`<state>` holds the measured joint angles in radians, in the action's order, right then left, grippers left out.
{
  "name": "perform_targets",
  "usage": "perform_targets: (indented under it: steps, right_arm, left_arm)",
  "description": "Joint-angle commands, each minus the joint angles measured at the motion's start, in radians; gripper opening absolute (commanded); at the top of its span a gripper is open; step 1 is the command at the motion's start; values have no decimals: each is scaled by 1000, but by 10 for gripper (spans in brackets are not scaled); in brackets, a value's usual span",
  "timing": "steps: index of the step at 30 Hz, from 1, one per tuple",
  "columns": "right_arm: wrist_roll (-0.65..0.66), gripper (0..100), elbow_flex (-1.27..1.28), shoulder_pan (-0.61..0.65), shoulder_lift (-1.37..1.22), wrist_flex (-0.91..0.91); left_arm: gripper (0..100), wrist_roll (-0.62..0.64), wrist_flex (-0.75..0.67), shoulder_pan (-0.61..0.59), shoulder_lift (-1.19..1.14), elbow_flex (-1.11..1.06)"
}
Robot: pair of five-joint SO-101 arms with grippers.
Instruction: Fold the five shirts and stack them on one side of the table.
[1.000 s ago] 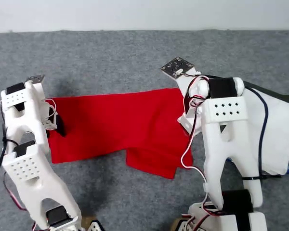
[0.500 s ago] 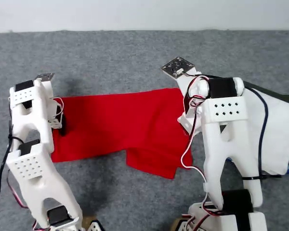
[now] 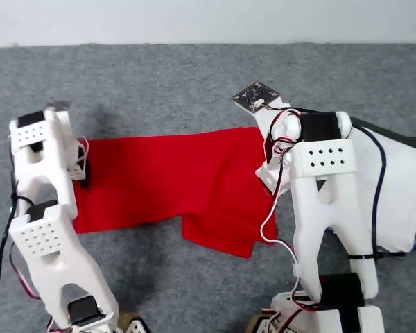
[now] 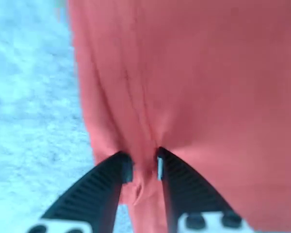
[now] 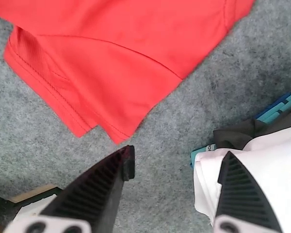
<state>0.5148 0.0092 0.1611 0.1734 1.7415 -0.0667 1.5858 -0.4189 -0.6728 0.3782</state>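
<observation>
We see the left jaws closing on the edge of the red shirt (image 3: 166, 180), spread across the grey desk (image 3: 194, 76); the right jaws gape wide, hovering just off its sleeve.

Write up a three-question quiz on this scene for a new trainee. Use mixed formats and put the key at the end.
1. True or false: the left gripper is shut on an edge of the red shirt.
2. Pick one. The right gripper is: A) shut on the red shirt; B) open above the grey table; C) shut and empty.
3. Short answer: what colour is the top garment of the pile beside the right arm?

Key: 1 false; 2 B; 3 white.
</observation>
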Motion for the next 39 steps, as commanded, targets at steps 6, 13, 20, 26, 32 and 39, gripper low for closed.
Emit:
perform_targets:
  steps: [6, 13, 20, 26, 32, 39]
  right_arm:
    - [-5, 281, -5, 1, 2, 13]
    - [-5, 281, -5, 1, 2, 12]
    - [-6, 281, -5, 1, 2, 13]
    - [-6, 281, -5, 4, 2, 13]
    - [-8, 281, -5, 4, 2, 13]
    - [-9, 281, -5, 4, 2, 13]
  left_arm:
    - [86, 9, 32, 11, -5, 105]
    - [90, 8, 23, 6, -6, 77]
    - [90, 8, -54, 8, -6, -19]
    - [85, 8, -83, 9, -5, -51]
    - [14, 8, -55, 9, 6, -12]
    - [13, 8, 26, 9, 6, 145]
